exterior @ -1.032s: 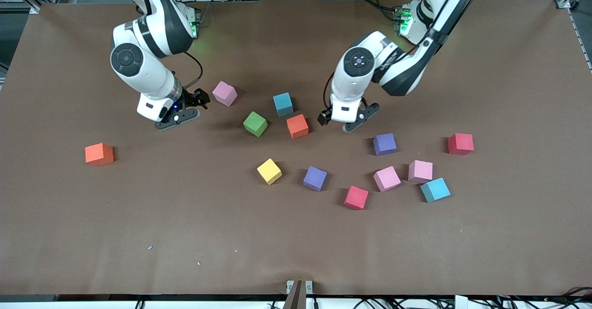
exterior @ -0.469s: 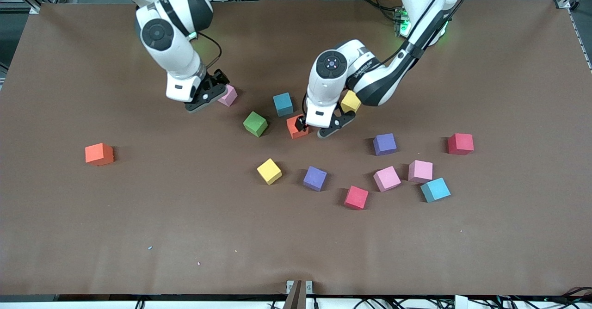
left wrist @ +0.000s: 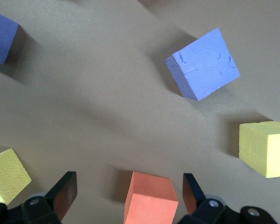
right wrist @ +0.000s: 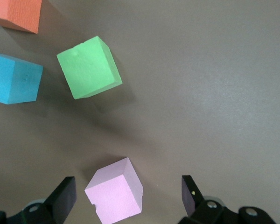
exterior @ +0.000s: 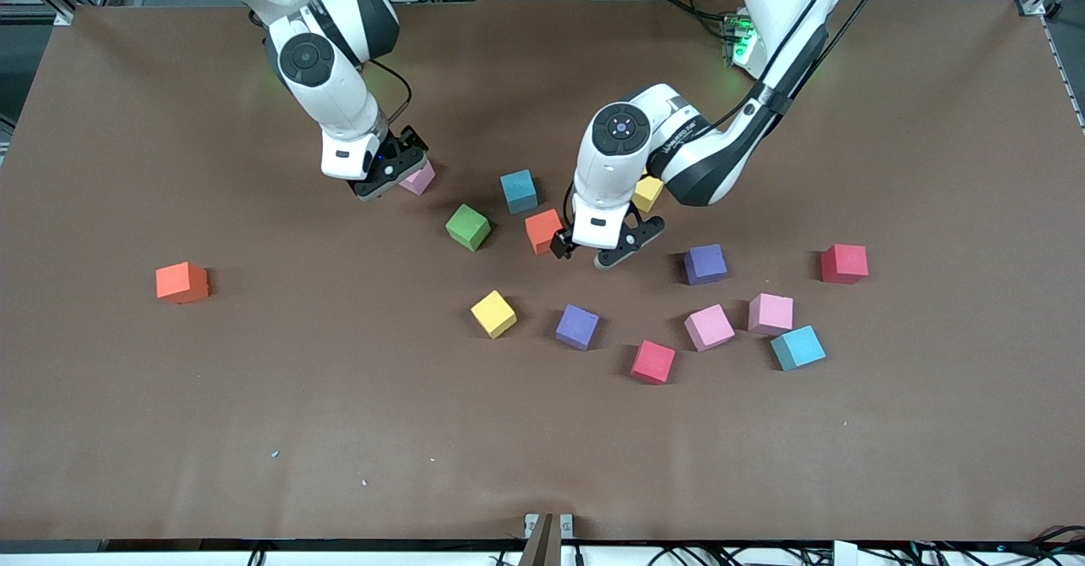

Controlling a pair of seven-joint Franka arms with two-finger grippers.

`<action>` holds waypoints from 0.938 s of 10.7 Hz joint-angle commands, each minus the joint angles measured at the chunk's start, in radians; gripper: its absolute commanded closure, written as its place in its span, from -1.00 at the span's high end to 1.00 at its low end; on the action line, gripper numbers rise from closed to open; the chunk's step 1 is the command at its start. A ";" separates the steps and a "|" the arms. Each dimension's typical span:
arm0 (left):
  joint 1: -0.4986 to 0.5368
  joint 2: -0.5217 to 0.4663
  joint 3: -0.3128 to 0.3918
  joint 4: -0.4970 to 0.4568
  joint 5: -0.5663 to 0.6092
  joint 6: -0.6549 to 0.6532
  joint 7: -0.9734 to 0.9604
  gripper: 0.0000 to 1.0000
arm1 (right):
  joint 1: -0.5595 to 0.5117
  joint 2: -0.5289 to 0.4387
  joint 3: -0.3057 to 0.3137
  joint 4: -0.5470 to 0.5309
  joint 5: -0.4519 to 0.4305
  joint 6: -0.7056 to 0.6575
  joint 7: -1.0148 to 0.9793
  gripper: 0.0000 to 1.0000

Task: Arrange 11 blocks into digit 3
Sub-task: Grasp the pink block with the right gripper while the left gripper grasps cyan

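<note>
A small matte pink foam cube [right wrist: 114,195] sits on the brown table [exterior: 254,396] below the spread fingers of the right gripper [right wrist: 128,198], not yet pinched. A matte orange cube [left wrist: 150,198] sits likewise below the spread left gripper [left wrist: 129,193]. Both arms appear to be starting pickups; next, each must lower and close squarely on its cube.

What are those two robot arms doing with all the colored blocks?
They are about to pick up blocks. The right tool is open, still high above a pink block on the brown table. The left tool is open high above an orange block, near the green block. Neither block is gripped yet. The other blocks lie scattered, not yet forming a number.
</note>
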State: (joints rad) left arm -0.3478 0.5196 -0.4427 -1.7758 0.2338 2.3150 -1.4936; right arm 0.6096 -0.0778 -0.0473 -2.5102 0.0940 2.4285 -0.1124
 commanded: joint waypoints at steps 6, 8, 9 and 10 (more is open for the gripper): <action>-0.092 0.140 -0.005 0.096 0.104 -0.008 -0.039 1.00 | 0.129 0.001 -0.006 -0.143 -0.002 0.159 -0.055 1.00; -0.143 0.137 -0.005 0.098 0.107 -0.008 -0.108 1.00 | 0.134 0.003 -0.006 -0.180 -0.002 0.191 -0.111 1.00; -0.170 0.138 -0.005 0.099 0.107 -0.008 -0.138 1.00 | 0.121 0.012 -0.008 -0.180 -0.002 0.192 -0.187 1.00; -0.201 0.138 -0.005 0.101 0.102 -0.008 -0.167 1.00 | 0.080 0.018 -0.009 -0.180 -0.002 0.190 -0.228 1.00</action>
State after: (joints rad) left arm -0.5044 0.6534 -0.4518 -1.6943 0.3109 2.3157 -1.5997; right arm 0.7353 -0.0620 -0.0511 -2.6742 0.0927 2.5997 -0.2550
